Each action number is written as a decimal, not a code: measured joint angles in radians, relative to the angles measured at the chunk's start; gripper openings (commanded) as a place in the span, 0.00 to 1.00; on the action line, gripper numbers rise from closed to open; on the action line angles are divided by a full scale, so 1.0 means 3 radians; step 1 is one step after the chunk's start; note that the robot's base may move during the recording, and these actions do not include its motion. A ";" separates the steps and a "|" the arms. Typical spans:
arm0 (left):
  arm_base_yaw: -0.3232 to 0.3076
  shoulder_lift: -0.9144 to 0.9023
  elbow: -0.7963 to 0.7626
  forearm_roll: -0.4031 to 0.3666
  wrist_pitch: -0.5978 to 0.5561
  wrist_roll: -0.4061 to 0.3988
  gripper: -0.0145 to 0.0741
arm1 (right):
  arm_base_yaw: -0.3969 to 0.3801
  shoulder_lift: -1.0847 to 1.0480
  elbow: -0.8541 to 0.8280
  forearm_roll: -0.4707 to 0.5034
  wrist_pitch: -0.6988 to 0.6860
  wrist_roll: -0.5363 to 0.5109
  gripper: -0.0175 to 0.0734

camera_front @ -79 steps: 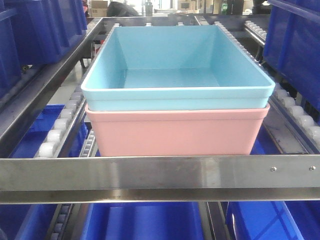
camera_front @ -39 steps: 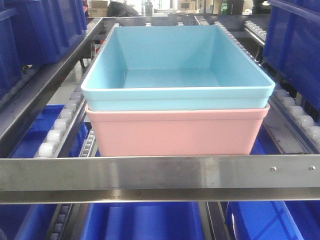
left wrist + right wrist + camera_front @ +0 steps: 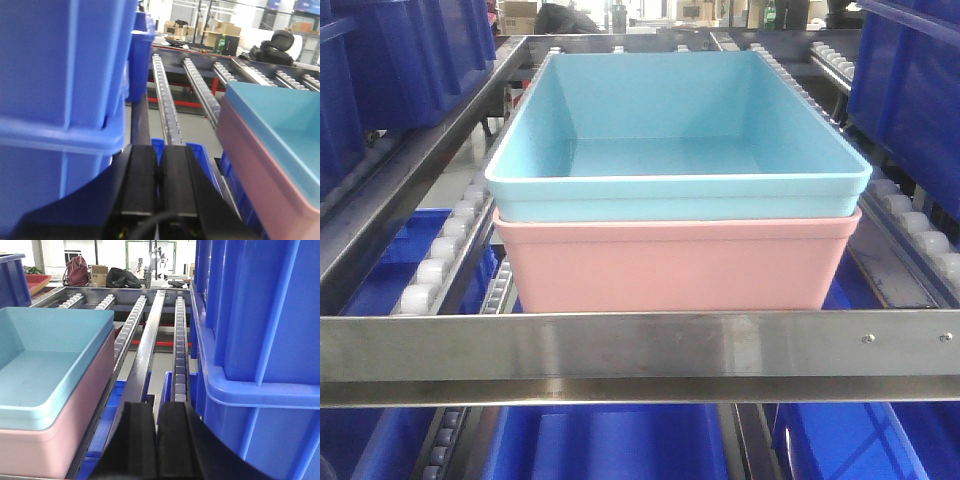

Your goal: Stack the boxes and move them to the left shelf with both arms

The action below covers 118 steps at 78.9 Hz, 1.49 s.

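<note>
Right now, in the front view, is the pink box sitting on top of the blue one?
No, the light blue box is nested on top, and the pink box sits beneath it on the shelf.

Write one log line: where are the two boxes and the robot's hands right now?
blue box nested in pink box | stack on shelf | left hand shut, empty | right hand shut, empty
</note>
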 measured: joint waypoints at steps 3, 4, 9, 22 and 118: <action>0.0023 -0.0063 0.0057 0.0025 0.0038 -0.0066 0.16 | 0.0000 0.0000 0.0000 0.0000 0.0000 0.0000 0.25; 0.0023 -0.0074 0.0070 0.0042 0.0055 -0.0092 0.16 | 0.0000 0.0000 0.0000 0.0000 0.0000 0.0000 0.25; 0.0028 -0.0091 0.0094 0.0132 0.0208 -0.0204 0.16 | 0.0000 0.0000 0.0000 0.0000 0.0000 0.0000 0.25; 0.0061 -0.0099 0.0100 0.0238 0.0317 -0.0262 0.16 | 0.0000 0.0000 0.0000 0.0000 0.0000 0.0000 0.25; 0.0092 -0.0104 0.0100 0.0062 0.0283 0.0091 0.16 | 0.0000 0.0000 0.0000 0.0000 0.0005 0.0000 0.25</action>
